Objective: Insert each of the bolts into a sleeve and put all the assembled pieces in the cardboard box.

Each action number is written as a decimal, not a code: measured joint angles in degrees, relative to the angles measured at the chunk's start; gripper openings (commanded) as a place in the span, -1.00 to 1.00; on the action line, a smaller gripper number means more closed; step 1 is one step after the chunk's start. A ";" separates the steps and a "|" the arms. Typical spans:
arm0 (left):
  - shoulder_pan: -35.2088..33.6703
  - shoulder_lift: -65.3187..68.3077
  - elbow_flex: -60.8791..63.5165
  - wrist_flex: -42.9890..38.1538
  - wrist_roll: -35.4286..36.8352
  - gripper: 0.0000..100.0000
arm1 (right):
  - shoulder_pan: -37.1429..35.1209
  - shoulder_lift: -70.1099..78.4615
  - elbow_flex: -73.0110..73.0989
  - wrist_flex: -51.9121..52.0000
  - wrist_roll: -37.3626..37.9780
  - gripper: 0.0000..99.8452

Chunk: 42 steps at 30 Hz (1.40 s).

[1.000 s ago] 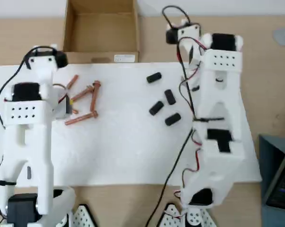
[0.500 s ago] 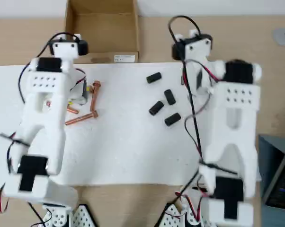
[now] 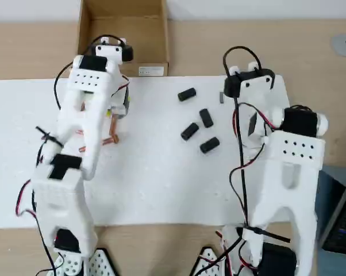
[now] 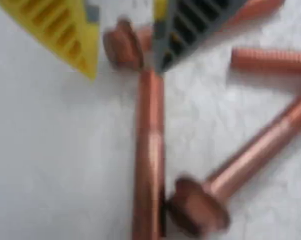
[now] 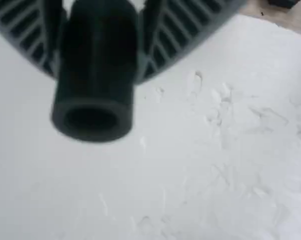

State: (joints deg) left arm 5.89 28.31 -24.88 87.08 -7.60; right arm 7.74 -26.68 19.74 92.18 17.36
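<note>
The right gripper (image 5: 98, 47) clamps a black sleeve (image 5: 93, 107), while the left gripper (image 4: 124, 62) is spread apart, straddling a copper bolt (image 4: 121, 46) at its head.

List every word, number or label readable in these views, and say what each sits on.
White label on the cardboard box front wall: print too small to read.
Dark screen at the high view's right edge: lines too blurred to read.
Bolts and sleeves: no markings visible.
</note>
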 measured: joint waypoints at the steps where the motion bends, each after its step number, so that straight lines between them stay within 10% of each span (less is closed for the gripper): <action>1: 0.00 1.93 -1.85 0.00 0.00 -0.82 | 0.00 0.00 0.26 -0.35 0.00 -0.98; 42: -1.93 26.02 -25.93 0.09 0.26 -0.99 | 0.00 0.00 0.35 -1.49 0.00 -0.98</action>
State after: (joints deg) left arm 3.96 54.33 -50.81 87.16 -7.34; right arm 7.74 -26.68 20.09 90.68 17.36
